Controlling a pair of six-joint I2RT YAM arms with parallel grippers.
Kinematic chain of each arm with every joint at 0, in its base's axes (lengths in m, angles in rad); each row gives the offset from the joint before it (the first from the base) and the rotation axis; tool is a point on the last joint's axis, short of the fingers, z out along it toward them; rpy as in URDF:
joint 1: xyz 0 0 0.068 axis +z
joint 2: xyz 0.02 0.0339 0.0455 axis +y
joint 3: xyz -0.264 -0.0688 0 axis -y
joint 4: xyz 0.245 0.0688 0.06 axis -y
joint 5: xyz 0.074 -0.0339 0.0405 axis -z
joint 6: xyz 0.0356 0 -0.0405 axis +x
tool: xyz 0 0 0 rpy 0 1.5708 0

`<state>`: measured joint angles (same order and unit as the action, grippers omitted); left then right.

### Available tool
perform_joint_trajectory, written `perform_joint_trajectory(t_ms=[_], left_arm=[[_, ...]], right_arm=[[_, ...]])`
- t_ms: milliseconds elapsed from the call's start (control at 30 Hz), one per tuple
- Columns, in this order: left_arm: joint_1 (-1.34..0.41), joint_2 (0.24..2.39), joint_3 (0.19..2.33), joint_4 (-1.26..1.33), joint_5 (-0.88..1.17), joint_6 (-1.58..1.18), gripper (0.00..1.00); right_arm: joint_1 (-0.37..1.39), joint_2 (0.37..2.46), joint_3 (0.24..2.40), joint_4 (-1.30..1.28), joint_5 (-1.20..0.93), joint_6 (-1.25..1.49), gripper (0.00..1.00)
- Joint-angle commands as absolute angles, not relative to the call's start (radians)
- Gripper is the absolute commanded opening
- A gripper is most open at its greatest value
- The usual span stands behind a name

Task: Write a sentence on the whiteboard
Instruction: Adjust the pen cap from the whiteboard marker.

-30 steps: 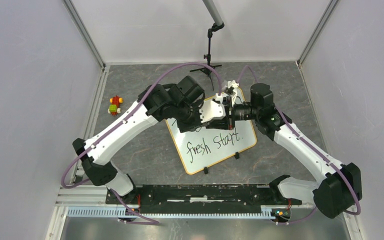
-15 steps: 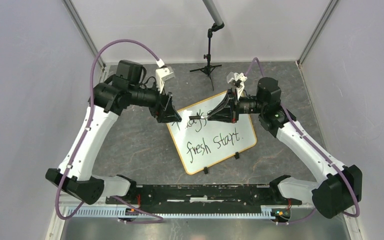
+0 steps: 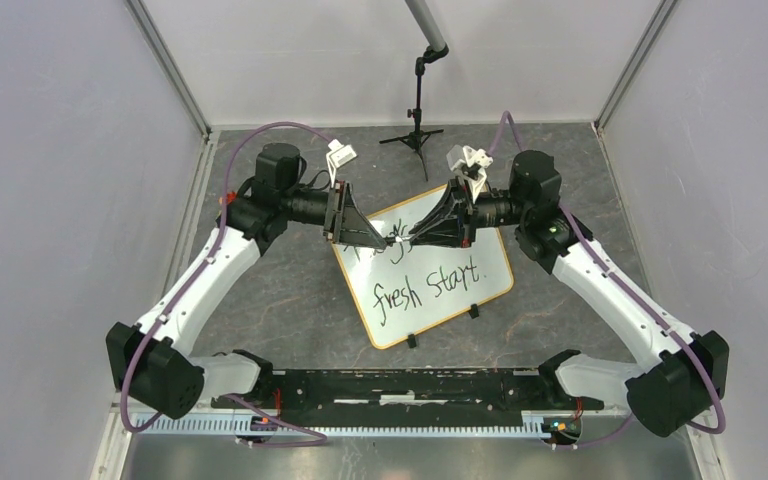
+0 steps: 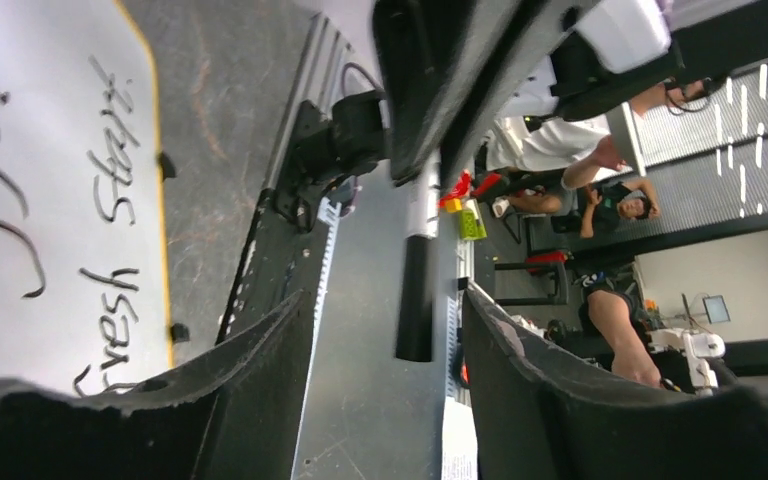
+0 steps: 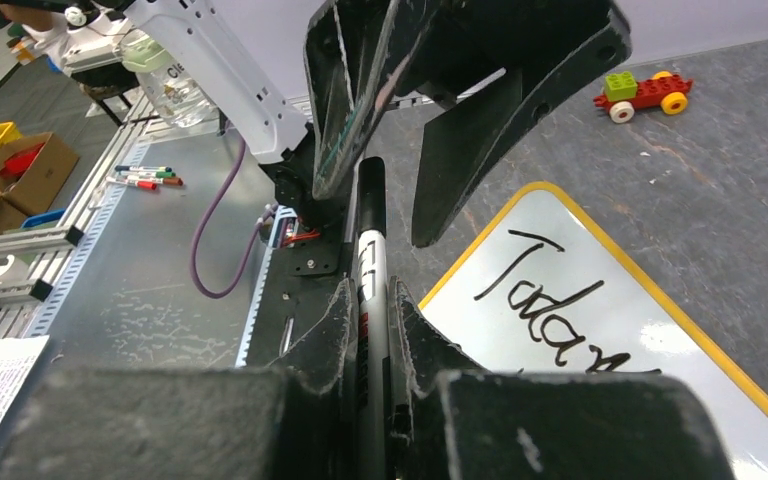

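Whiteboard flat on the table, mid-table and askew, with the sentence on it. Above its far-left corner, the left gripper faces the right gripper, with a marker between them. Stand behind the board; toy car to its left.

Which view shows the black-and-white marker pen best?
Right wrist: the black-and-white marker pen runs up the centre, clamped in the right gripper. Left wrist shows its far end; top external only a sliver.

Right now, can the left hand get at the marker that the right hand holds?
Probably yes: the left hand is open, and the marker reaches between its fingers, nothing blocking.
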<state>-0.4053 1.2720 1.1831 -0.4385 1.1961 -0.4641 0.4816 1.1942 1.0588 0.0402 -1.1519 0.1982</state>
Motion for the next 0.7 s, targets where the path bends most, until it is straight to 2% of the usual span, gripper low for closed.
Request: perform_joint_trajectory(t_ms=[0,133,233,433,667], left_arm=[[-0.41,1.212,1.157,-0.189,1.294,-0.648,0.59],[-0.416,1.208,1.15,-0.187,1.3,-0.648,0.44],[-0.422,1.21,1.153,-0.186,1.299,-0.647,0.38],[-0.429,1.223,1.143,-0.187,1.291,-0.649,0.41],[-0.459,1.218,1.117,-0.206,1.295,-0.631,0.35]], right_arm=[[0.493,1.183,1.103,0.042,-1.182,0.177,0.0],[0.497,1.185,1.107,0.04,-1.187,0.18,0.0],[0.499,1.182,1.109,0.041,-1.186,0.181,0.0],[0.5,1.181,1.114,0.041,-1.187,0.188,0.0],[0.503,1.184,1.121,0.04,-1.18,0.19,0.0]])
